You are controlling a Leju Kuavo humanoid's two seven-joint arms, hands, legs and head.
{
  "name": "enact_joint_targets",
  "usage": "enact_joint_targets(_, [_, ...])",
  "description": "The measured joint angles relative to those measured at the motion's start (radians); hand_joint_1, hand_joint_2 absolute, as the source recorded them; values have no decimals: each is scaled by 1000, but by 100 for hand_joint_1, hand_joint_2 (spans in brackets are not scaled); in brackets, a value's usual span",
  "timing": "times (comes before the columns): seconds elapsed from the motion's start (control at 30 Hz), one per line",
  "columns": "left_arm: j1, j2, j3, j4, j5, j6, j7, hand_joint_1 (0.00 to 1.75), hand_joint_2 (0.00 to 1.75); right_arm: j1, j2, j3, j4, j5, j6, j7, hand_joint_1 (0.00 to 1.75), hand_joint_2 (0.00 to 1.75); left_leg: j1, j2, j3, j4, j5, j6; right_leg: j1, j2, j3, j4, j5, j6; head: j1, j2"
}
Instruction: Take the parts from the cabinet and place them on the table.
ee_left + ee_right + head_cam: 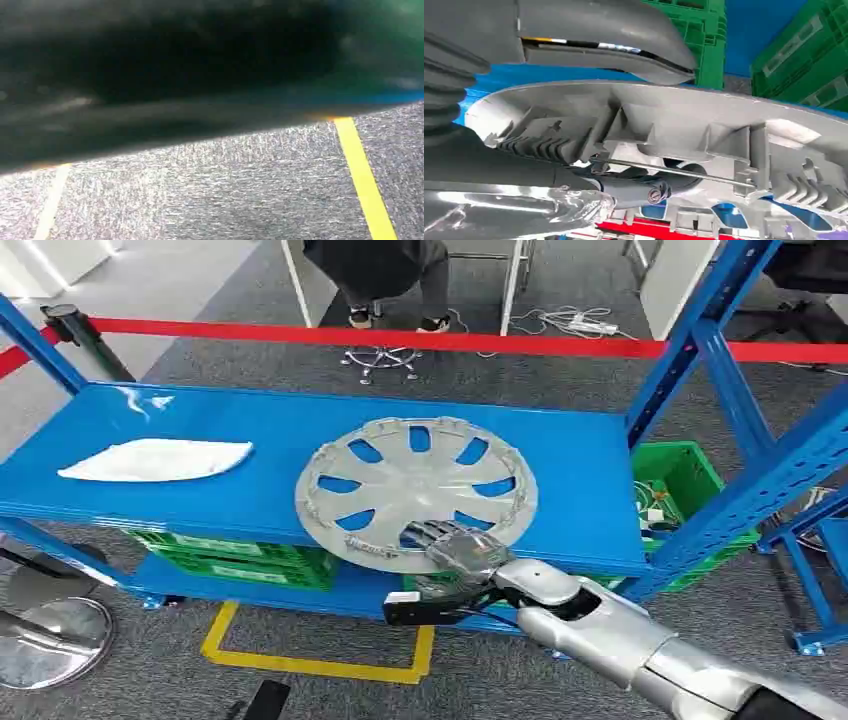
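The silver plastic hubcap [416, 492], round, spoked and ribbed on its upper side, lies flat on the blue metal shelf [250, 430] with its near edge hanging over the front lip, and there the right hand [462, 548] grips it, thumb under the rim and fingers on top. A white, flattish, pointed part [157, 459] rests well apart at the shelf's left. Green slatted crates [240, 560] sit on the level below, a red barrier tape [400, 338] runs behind, and a person's feet [392, 318] stand beyond; the left hand's state I cannot tell.
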Motion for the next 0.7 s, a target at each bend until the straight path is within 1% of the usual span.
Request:
enact_joint_targets(0.03, [0, 0, 0, 0, 0, 0, 0, 0, 0, -1, 0, 1, 2, 0, 0, 0, 0, 175, 0, 0, 6, -10, 19, -1, 0, 1, 1, 0, 0, 0, 0, 0])
enact_joint_targets(0.07, [0, 0, 0, 0, 0, 0, 0, 0, 0, -3, -1, 2, 3, 0, 0, 0, 0, 175, 1, 0, 30, -58, 57, 0, -1, 1, 1, 1, 0, 0, 0, 0])
enact_joint_targets(0.1, [-1, 1, 0, 0, 0, 0, 0, 0, 0, -5, -1, 3, 3, 0, 1, 0, 0, 175, 2, 0, 70, -138, 102, 1, -1, 3, 2, 3, -1, 2, 0, 0])
enact_joint_targets(0.13, [-2, 1, 0, 0, 0, 0, 0, 0, 0, -7, -1, 3, 5, 0, 1, 0, 0, 175, 4, 0, 114, -224, 140, 2, -2, 3, 2, 6, -3, 5, 0, 0])
enact_joint_targets(0.17, [-2, 1, 0, 0, 0, 0, 0, 0, 0, -9, -1, 5, 5, 0, 1, 0, 0, 175, 5, 0, 136, -265, 133, 4, 1, 5, 0, 9, -5, 9, 0, 0])
enact_joint_targets(0.2, [-4, 0, 0, 0, 0, 0, 0, 0, 0, -12, -2, 5, 7, 0, 1, 2, 0, 175, 3, -1, 143, -291, 127, 11, 8, 9, -7, 18, -8, 15, 0, 0])
enact_joint_targets(0.23, [-5, 0, 0, 0, 0, 0, 1, 0, 0, -14, -4, 5, 8, 0, 2, 2, 0, 175, 1, -1, 139, -285, 129, 18, 6, 9, -9, 15, -3, 21, 2, 0])
enact_joint_targets(0.27, [-5, 0, 0, 0, 0, 0, 1, 0, 0, -14, -5, 5, 9, 0, 2, 2, 0, 175, -1, -1, 139, -284, 129, 21, 6, 10, -9, 12, -2, 25, -1, 0])
enact_joint_targets(0.3, [-4, 0, 0, 0, 0, 0, 1, 0, 0, -14, -6, 6, 10, 0, 2, 2, 0, 175, -2, -1, 139, -285, 131, 28, 4, 10, -8, 11, -1, 30, 1, 0])
enact_joint_targets(0.33, [-5, -1, 0, 0, 0, 0, 1, 0, 0, -14, -9, 6, 11, 0, 2, 2, 0, 175, 3, 1, 141, -291, 136, 37, 4, 10, -12, 13, -4, 36, -2, 0])
enact_joint_targets(0.37, [-7, 0, 0, 0, 0, 0, 0, 0, 0, -15, -12, 6, 11, 2, 2, 5, 0, 175, 5, 3, 141, -292, 138, 42, 2, 7, -27, 38, -27, 41, 4, 0])
enact_joint_targets(0.4, [-9, 0, 0, 0, 0, 0, 1, 0, 0, -16, -14, 6, 12, 3, 2, 6, 0, 175, 5, 3, 139, -292, 138, 47, 2, 5, -54, 99, -64, 46, 9, 0])
enact_joint_targets(0.43, [-9, -1, 0, 0, -2, 0, 1, 0, 0, -15, -18, 7, 13, 5, 2, 10, 0, 175, 5, 3, 137, -292, 139, 49, -1, 5, -92, 182, -103, 49, 10, 0])
enact_joint_targets(0.47, [-8, -1, 0, 0, -3, 0, 1, 0, 0, -13, -20, 8, 15, 8, 4, 11, 0, 175, 4, 3, 135, -292, 139, 50, -2, 5, -132, 266, -135, 52, 9, 0])
enact_joint_targets(0.5, [-7, -1, 0, 0, -3, 0, 1, 0, 0, -13, -21, 9, 17, 10, 7, 12, 0, 175, 4, 4, 133, -292, 139, 50, -2, 5, -159, 319, -146, 54, 10, 0])
enact_joint_targets(0.53, [-7, -1, 0, 0, -3, 0, 1, 0, 0, -14, -22, 11, 18, 13, 10, 16, 0, 175, 4, 4, 134, -292, 139, 50, -3, 4, -157, 318, -134, 54, 9, 0])
enact_joint_targets(0.57, [-7, -1, 0, 0, -3, 0, 1, 0, 0, -15, -23, 12, 18, 18, 13, 20, 0, 175, 4, 4, 135, -291, 139, 50, -3, 4, -135, 274, -100, 52, 10, 0])
enact_joint_targets(0.6, [-7, -2, 0, 0, -3, 0, 1, 0, 0, -18, -26, 13, 18, 25, 16, 25, 0, 175, 4, 4, 137, -291, 139, 49, -3, 4, -96, 200, -59, 49, 10, 0])
enact_joint_targets(0.63, [-8, -3, 0, 0, -3, 0, 1, 0, 0, -21, -26, 16, 19, 34, 18, 33, 0, 175, 4, 3, 139, -291, 139, 48, -3, 4, -48, 107, -18, 45, 10, 0])
enact_joint_targets(0.67, [-8, -4, 0, 0, -3, 0, 1, 0, 0, -24, -26, 20, 21, 46, 18, 43, 0, 175, 4, 2, 139, -291, 138, 44, -2, 0, -14, 36, -8, 39, 9, 0])
enact_joint_targets(0.7, [-9, -5, 0, 0, -3, 0, 1, 0, 0, -29, -26, 23, 22, 58, 18, 52, 0, 175, -3, -1, 134, -287, 137, 36, 2, 2, 2, 10, -20, 35, 10, 0])
